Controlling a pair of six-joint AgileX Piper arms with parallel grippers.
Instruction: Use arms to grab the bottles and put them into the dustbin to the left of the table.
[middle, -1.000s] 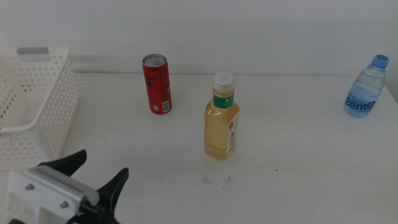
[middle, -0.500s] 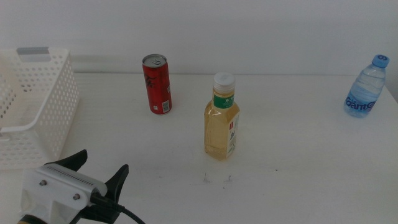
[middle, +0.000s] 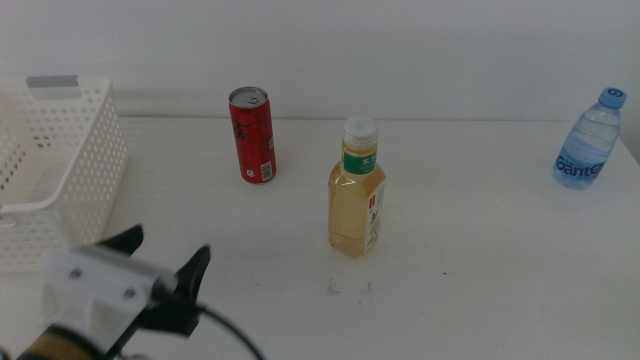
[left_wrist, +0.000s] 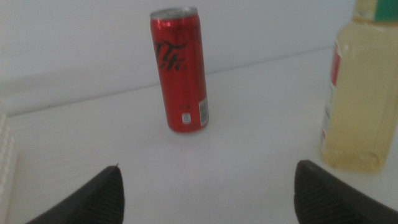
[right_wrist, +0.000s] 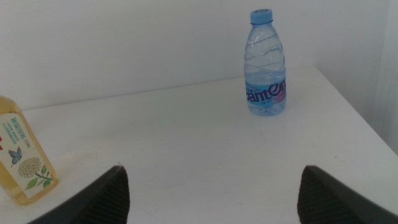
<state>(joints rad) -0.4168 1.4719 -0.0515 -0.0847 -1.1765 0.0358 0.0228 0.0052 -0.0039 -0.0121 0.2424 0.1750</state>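
Currently we have our left hand (middle: 160, 262) low at the near left of the surface (middle: 480, 250), its jaws spread wide and empty, facing the red can (middle: 252, 134), which stands upright and well apart from it, with the dustbin (middle: 60, 170) at the left edge. To take the can well, we should drive straight on until both jaws flank its middle, staying clear of the yellow-liquid bottle (middle: 357, 190) just beside that path (it stands between the can and the water bottle (middle: 590, 141)). Our right hand (right_wrist: 211, 186) waits, jaws likewise parted, out of the middle view, and only its jaw tips show in its own wrist view, while the yellow-liquid bottle is cut off at the picture's edge.
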